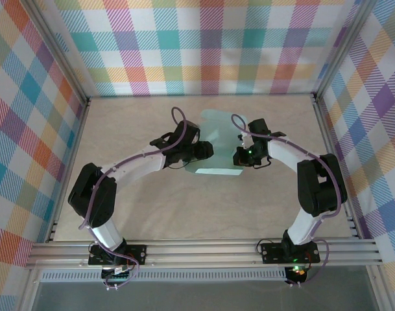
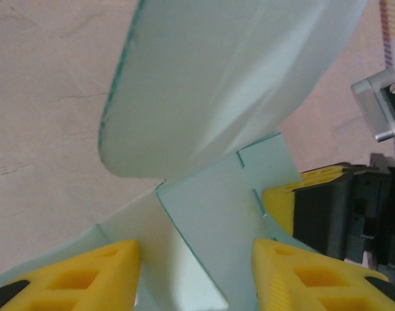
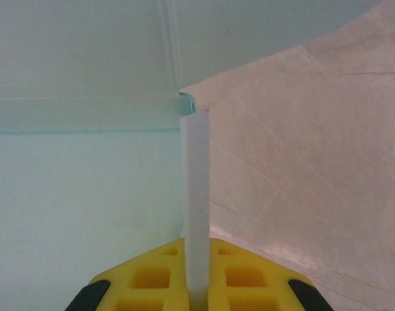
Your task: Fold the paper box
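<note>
Paper box (image 1: 216, 137) flap (seen edge-on) sits pinched in right claw (image 3: 197, 282).

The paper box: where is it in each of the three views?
Top external: the paper box lies slightly above the picture centre.
Left wrist: the paper box fills the upper middle, one flap reaching the bottom edge.
Right wrist: the paper box covers the left side and top.
Shared landmark: the beige table under it.

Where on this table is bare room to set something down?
Bare table lies in the near middle, between the two arms and the paper box; also along the left wall. Crowded at the box, where left gripper and right gripper flank it.
</note>
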Controlling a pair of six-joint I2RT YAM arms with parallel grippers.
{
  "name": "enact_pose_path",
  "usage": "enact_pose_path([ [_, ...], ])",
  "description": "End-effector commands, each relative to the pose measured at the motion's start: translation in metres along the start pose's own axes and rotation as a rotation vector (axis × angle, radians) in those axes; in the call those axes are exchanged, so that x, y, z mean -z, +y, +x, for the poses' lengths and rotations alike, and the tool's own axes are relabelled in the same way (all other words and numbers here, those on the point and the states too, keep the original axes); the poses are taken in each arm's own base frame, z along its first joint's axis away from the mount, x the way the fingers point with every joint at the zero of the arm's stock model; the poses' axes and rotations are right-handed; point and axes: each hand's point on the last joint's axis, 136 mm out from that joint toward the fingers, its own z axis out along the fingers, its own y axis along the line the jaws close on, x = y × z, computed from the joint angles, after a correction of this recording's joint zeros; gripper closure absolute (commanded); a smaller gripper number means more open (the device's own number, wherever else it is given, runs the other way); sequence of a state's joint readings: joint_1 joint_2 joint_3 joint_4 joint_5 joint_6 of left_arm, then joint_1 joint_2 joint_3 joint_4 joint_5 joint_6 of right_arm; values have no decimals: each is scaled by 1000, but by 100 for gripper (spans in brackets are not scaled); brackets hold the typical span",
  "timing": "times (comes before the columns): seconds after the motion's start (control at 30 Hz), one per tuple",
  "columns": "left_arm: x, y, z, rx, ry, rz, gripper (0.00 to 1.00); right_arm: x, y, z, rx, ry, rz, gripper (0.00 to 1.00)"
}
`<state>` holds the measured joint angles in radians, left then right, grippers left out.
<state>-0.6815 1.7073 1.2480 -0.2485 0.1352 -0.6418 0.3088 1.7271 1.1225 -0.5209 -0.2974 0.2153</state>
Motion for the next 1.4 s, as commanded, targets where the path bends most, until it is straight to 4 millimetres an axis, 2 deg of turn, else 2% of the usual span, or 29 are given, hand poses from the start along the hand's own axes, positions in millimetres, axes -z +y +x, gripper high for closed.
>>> enact_pose_path([
  [0.0,-11,-21,0,39,5,78,52,7,12,-4,0,-24,-51,100],
  [0.17,-22,-15,0,63,8,49,51,8,14,-2,6,-29,-66,100],
  [0.23,-26,-9,-3,85,-8,21,47,10,17,-1,8,-37,-83,100],
  [0.4,-27,-4,-13,164,-68,-1,41,8,25,9,1,-26,-132,100],
  [0.53,-26,-3,-22,253,-126,16,41,5,29,18,-12,-22,-148,100],
  [0.8,-24,-11,-28,418,-144,67,52,2,27,18,-44,-60,-116,100],
  [0.93,-18,-9,-28,394,-150,54,57,6,20,14,-43,-84,-73,100],
  [1.03,-3,0,-30,333,-183,-9,56,8,16,11,-45,-96,-42,100],
  [1.17,45,27,-36,254,-266,-185,50,10,12,7,-63,-113,-16,100],
  [1.3,86,41,-32,230,-306,-254,49,10,10,2,-93,-131,-5,100],
  [1.37,99,42,-26,235,-289,-261,48,10,9,-1,-107,-139,-2,100],
])
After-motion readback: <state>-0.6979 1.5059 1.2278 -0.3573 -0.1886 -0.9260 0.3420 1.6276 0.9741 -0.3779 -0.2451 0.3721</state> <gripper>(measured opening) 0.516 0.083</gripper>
